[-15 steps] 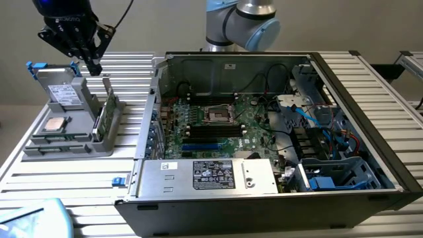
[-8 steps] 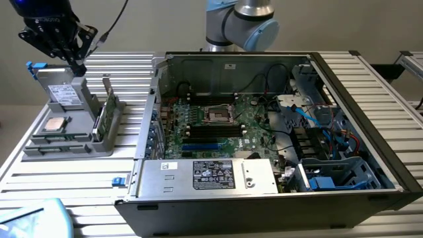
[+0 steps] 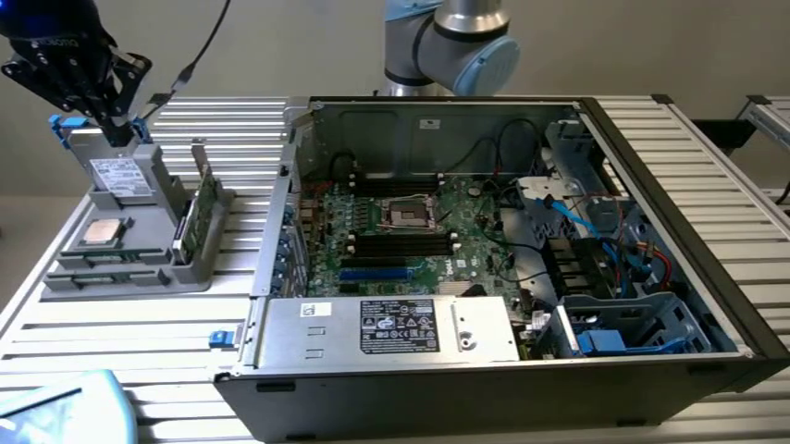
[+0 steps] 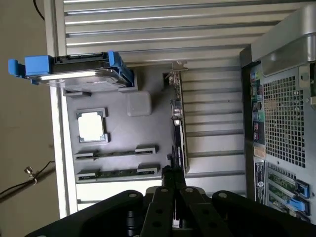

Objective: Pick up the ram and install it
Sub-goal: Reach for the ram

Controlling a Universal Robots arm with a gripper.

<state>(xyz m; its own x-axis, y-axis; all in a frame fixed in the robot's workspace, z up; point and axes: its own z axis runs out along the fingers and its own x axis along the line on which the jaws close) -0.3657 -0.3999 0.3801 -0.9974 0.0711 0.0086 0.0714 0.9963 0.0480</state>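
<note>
The ram shows as two long, narrow green sticks (image 4: 116, 151) standing on edge in holders of the grey parts tray (image 4: 123, 136), also seen at the tray's near end as ram (image 3: 114, 258). My gripper (image 3: 120, 137) hangs above the tray's right side, by the expansion card, well above the ram. In the wrist view the gripper (image 4: 171, 174) has its black fingers pressed together, shut with nothing between them. The open computer case (image 3: 691, 277) lies at the exterior view's right, its motherboard (image 3: 469, 231) with long black slots facing up.
The tray also carries a hard drive in a blue caddy (image 4: 74, 74), a square silver processor (image 4: 91, 124) and an upright expansion card (image 4: 177, 133). The slatted metal table (image 3: 136, 324) holds everything. A power supply (image 3: 395, 328) sits at the case's front edge.
</note>
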